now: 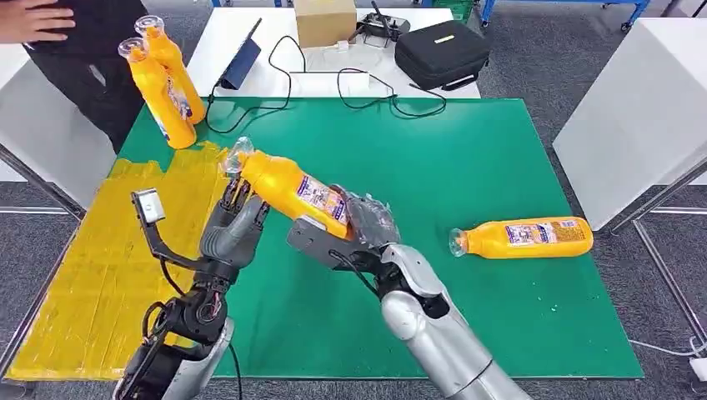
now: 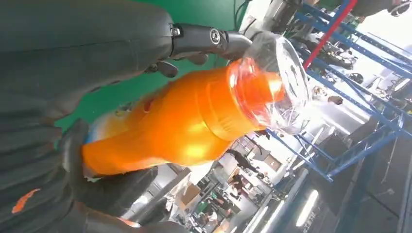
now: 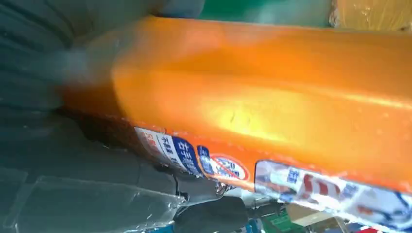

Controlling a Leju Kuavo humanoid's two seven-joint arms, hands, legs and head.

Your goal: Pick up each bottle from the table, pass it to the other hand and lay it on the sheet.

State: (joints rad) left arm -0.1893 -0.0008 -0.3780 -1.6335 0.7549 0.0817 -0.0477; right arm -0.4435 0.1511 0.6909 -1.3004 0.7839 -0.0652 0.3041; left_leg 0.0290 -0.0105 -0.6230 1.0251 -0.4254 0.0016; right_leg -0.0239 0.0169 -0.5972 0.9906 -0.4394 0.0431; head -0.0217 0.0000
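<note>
A green mat (image 1: pixel 467 167) and yellow sheet (image 1: pixel 92 275) cover the table. The right hand (image 1: pixel 363 225) grips one orange bottle, and the left hand (image 1: pixel 238 225) is open beside it (image 1: pixel 292 187); the left wrist view reveals blue shelving (image 2: pixel 350 141).

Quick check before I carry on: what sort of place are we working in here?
Probably a robot lab or test hall: a green work mat on a table, blue steel racking behind, and an equipment case with loose cables on the white bench.

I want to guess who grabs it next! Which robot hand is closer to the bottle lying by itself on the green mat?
Right. The right hand, holding the raised bottle, is nearer the lying bottle; the left hand is farther, by the yellow sheet.
</note>
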